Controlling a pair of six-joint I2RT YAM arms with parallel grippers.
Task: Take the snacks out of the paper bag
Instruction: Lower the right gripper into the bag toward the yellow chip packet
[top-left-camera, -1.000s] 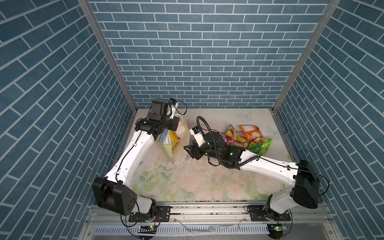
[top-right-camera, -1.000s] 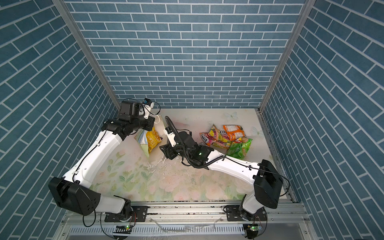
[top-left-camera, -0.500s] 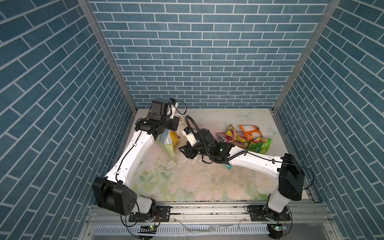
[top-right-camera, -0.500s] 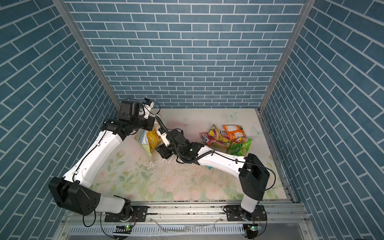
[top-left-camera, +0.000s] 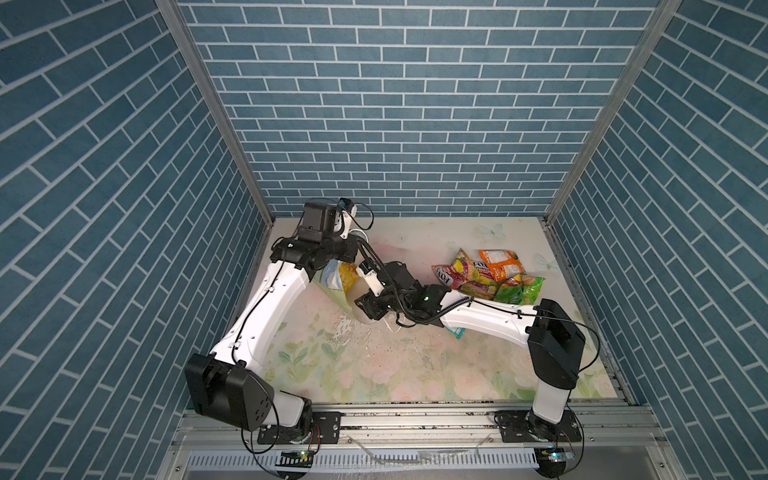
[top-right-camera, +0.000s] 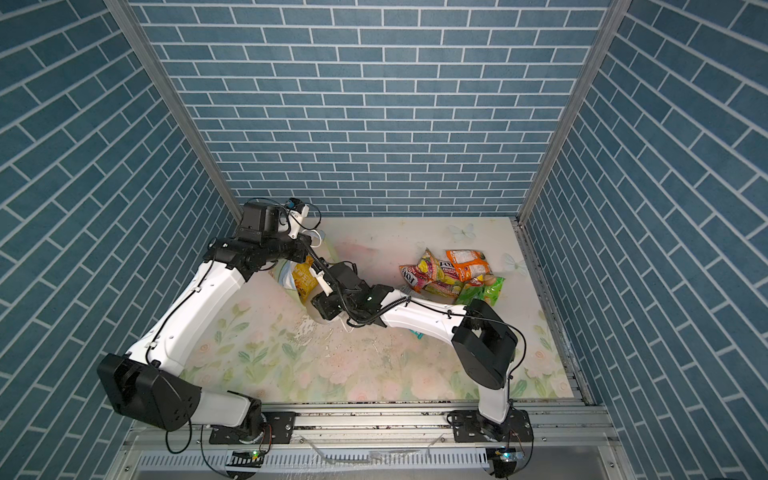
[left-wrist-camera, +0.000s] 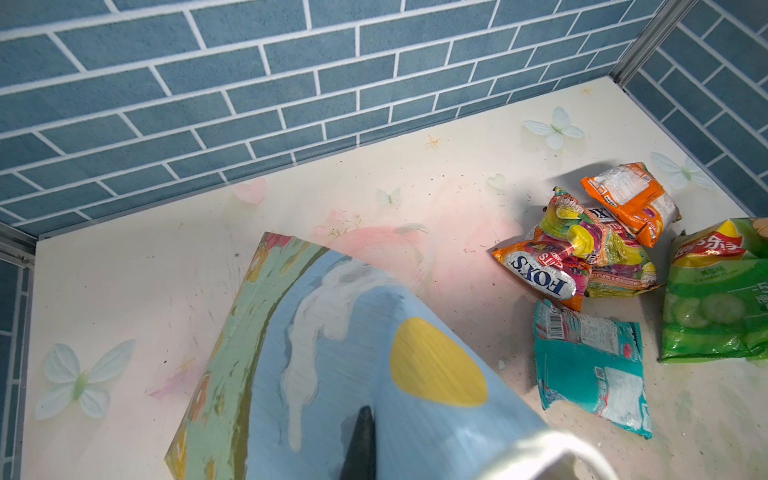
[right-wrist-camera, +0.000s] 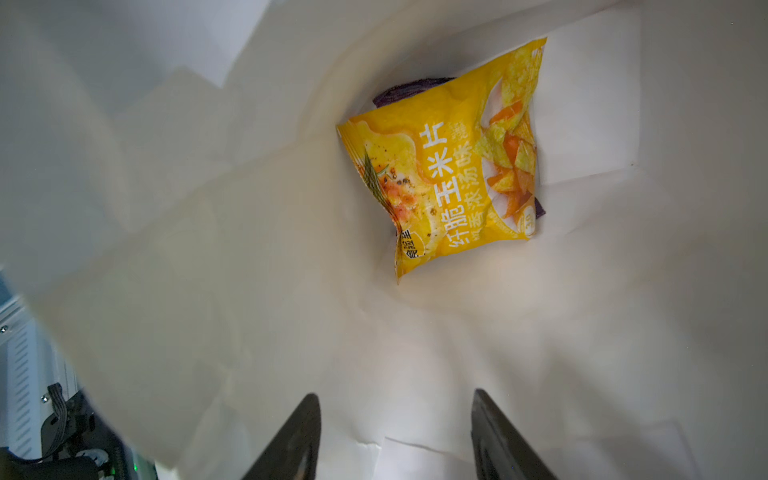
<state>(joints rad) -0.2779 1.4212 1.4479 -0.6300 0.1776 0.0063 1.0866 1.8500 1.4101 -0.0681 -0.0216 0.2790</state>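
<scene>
While clenched on the rim of the bag (left-wrist-camera: 324, 340), left gripper (left-wrist-camera: 362, 419) visible only as one dark tip in its wrist view. Bag tilted, neither upright nor flat: long axis from base, low by the table (left-wrist-camera: 124, 299), up to mouth; unclear whether base touches. Mouth turned toward right gripper (right-wrist-camera: 395, 399), which is released, jaws apart, nothing between them, just inside the white interior.

Inside, counted: one yellow packet (right-wrist-camera: 449, 166) at the far end; one purple packet (right-wrist-camera: 399, 93) beneath it, nearly all hidden.

Out on the table, to the right of the bag and apart from it: one orange packet (left-wrist-camera: 627, 199), one green packet (left-wrist-camera: 715, 299), one teal packet (left-wrist-camera: 590, 365), plus fruit-print packets (left-wrist-camera: 582, 232), two at least, perhaps three, too overlapped to count. Orange resting on the fruit-print heap, green just beside it, teal alone toward the front.

Green cut off at the left wrist view's edge. In both top views: teal mostly under right arm (top-left-camera: 486, 322), left gripper hidden beneath left arm (top-left-camera: 270, 307), right gripper's tips lost in the bag mouth.
</scene>
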